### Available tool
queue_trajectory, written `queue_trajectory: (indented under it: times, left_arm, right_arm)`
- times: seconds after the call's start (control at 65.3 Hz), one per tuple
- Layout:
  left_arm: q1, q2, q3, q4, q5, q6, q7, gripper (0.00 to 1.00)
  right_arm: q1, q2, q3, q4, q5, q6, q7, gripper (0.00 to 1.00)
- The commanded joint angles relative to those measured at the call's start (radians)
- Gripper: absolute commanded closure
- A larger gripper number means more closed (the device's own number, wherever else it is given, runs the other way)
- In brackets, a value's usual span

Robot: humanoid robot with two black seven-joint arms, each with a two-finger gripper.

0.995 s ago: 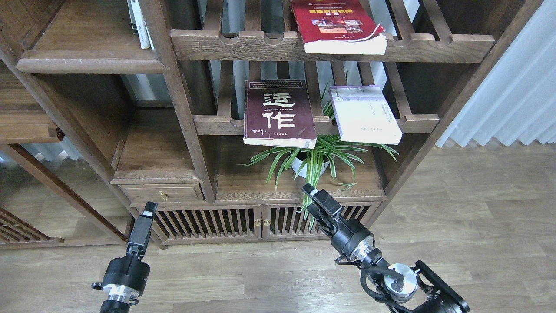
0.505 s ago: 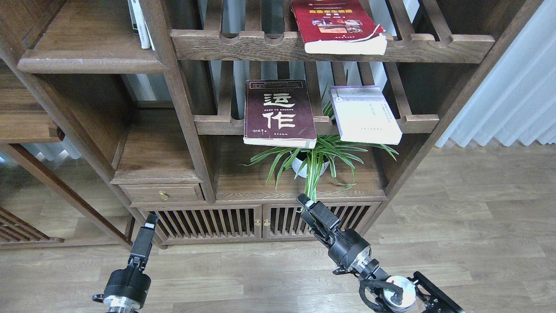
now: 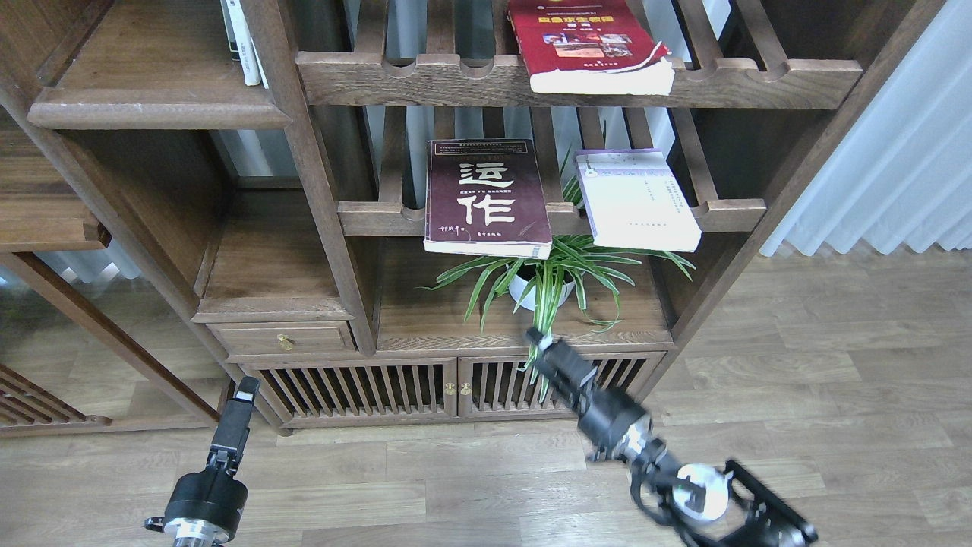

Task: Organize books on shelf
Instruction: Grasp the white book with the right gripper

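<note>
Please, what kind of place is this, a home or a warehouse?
Most likely a home room or study, not a warehouse. A tall dark wooden bookcase holds books and a potted spider plant, the floor is wood-look planks, and pale curtains hang at the right.

Left gripper [image 3: 244, 385] low, pointing up; right gripper [image 3: 541, 343] blurred, angled up-left; jaws indistinct.
</note>
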Motion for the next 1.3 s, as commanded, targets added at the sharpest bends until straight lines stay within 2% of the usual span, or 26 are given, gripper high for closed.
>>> queue_trajectory:
  times: [0.0, 0.107, 0.184, 0.306, 0.367, 0.536, 0.719, 0.827, 0.903, 0.919, 0.934, 0.949, 0.995, 1.01, 1.072, 1.087, 1.118, 1.286]
  left_arm:
    - [0.001, 0.004, -0.003, 0.002, 0.000, 0.000, 0.000, 0.00]
    - [0.000, 0.007, -0.003, 0.003, -0.002, 0.000, -0.001, 0.00]
    - [-0.002, 0.007, -0.003, 0.003, -0.002, 0.000, 0.000, 0.00]
    - [-0.005, 0.007, -0.006, 0.003, -0.002, 0.000, 0.000, 0.00]
    - [-0.005, 0.010, -0.006, 0.003, -0.002, 0.000, 0.000, 0.00]
    - [-0.005, 0.019, -0.006, 0.003, -0.002, 0.000, 0.000, 0.00]
    - [-0.010, 0.019, -0.006, 0.003, -0.002, 0.000, 0.002, 0.00]
    - [-0.010, 0.019, -0.006, 0.005, -0.002, 0.000, 0.000, 0.00]
    - [-0.010, 0.019, -0.006, 0.005, -0.002, 0.000, 0.002, 0.00]
    - [-0.010, 0.019, -0.006, 0.005, -0.002, 0.000, 0.002, 0.00]
    - [-0.010, 0.019, -0.006, 0.005, -0.002, 0.000, 0.002, 0.00]
    - [-0.010, 0.019, -0.006, 0.005, -0.002, 0.000, 0.002, 0.00]
    - [-0.010, 0.019, -0.006, 0.005, -0.002, 0.000, 0.002, 0.00]
    - [-0.010, 0.019, -0.006, 0.005, -0.002, 0.000, 0.002, 0.00]
    - [-0.010, 0.019, -0.006, 0.005, -0.002, 0.000, 0.000, 0.00]
    - [-0.010, 0.019, -0.008, 0.005, -0.002, 0.000, 0.000, 0.00]
    - [-0.010, 0.019, -0.008, 0.005, -0.002, 0.000, 0.000, 0.00]
    - [-0.008, 0.019, -0.015, 0.005, -0.002, 0.000, 0.000, 0.00]
  right_arm:
    - [0.065, 0.000, 0.056, -0.067, 0.000, 0.000, -0.001, 0.01]
    - [0.094, 0.000, 0.059, -0.084, 0.001, 0.000, 0.004, 0.01]
    - [0.119, 0.000, 0.059, -0.097, 0.018, 0.000, 0.030, 0.01]
    - [0.153, 0.000, 0.084, -0.103, 0.093, -0.139, 0.104, 0.01]
    - [0.170, 0.000, 0.105, -0.103, 0.131, -0.196, 0.122, 0.01]
    - [0.188, 0.000, 0.165, -0.104, 0.170, -0.237, 0.124, 0.02]
    - [0.196, 0.000, 0.243, -0.110, 0.202, -0.346, 0.125, 0.10]
    - [0.196, 0.000, 0.246, -0.110, 0.204, -0.369, 0.127, 0.14]
    - [0.194, 0.000, 0.245, -0.106, 0.210, -0.368, 0.127, 0.26]
    - [0.194, 0.000, 0.245, -0.103, 0.213, -0.363, 0.127, 0.34]
    - [0.193, 0.000, 0.245, -0.103, 0.214, -0.362, 0.127, 0.37]
    - [0.191, 0.000, 0.246, -0.100, 0.217, -0.357, 0.127, 0.46]
    - [0.190, 0.000, 0.245, -0.094, 0.227, -0.346, 0.127, 0.60]
    - [0.190, 0.000, 0.245, -0.092, 0.231, -0.333, 0.128, 0.69]
    - [0.188, 0.000, 0.245, -0.090, 0.234, -0.297, 0.130, 0.84]
    - [0.188, 0.000, 0.245, -0.092, 0.236, -0.279, 0.131, 0.92]
    - [0.188, 0.000, 0.240, -0.093, 0.236, -0.262, 0.131, 0.95]
    - [0.188, 0.000, 0.231, -0.092, 0.236, -0.248, 0.133, 0.95]
